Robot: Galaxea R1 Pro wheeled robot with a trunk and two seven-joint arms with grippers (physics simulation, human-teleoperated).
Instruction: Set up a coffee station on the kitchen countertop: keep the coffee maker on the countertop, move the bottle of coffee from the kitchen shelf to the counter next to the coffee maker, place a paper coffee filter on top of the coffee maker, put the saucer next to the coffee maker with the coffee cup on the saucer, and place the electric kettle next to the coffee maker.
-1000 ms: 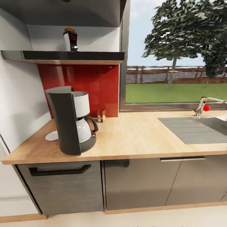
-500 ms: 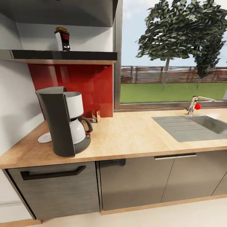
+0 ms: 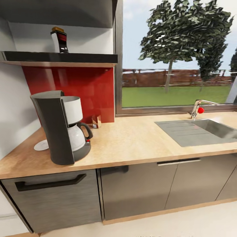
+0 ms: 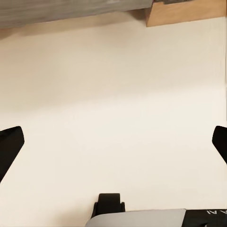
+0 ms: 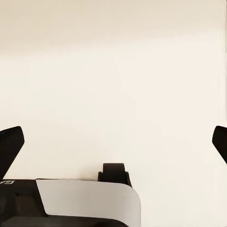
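Observation:
The black coffee maker [image 3: 61,126] with its white filter housing and glass carafe stands at the left end of the light wood kitchen countertop [image 3: 131,141]. The white saucer [image 3: 40,145] lies just behind it, partly hidden. A small tan paper coffee filter [image 3: 96,121] sits by the red backsplash. On the black kitchen shelf [image 3: 65,58] above stands the dark bottle of coffee [image 3: 59,40] with a gold cap. The coffee cup and electric kettle are out of view. My left gripper [image 4: 113,144] and right gripper [image 5: 113,142] are both open and empty, over pale floor.
A steel sink [image 3: 204,130] with a faucet [image 3: 197,108] is set into the counter's right part, under a large window. Dark grey cabinet fronts [image 3: 131,184] run below the worktop. A wall closes off the left end.
The whole head view has slid left, so the camera has moved. Nothing on the counter or the shelf has shifted.

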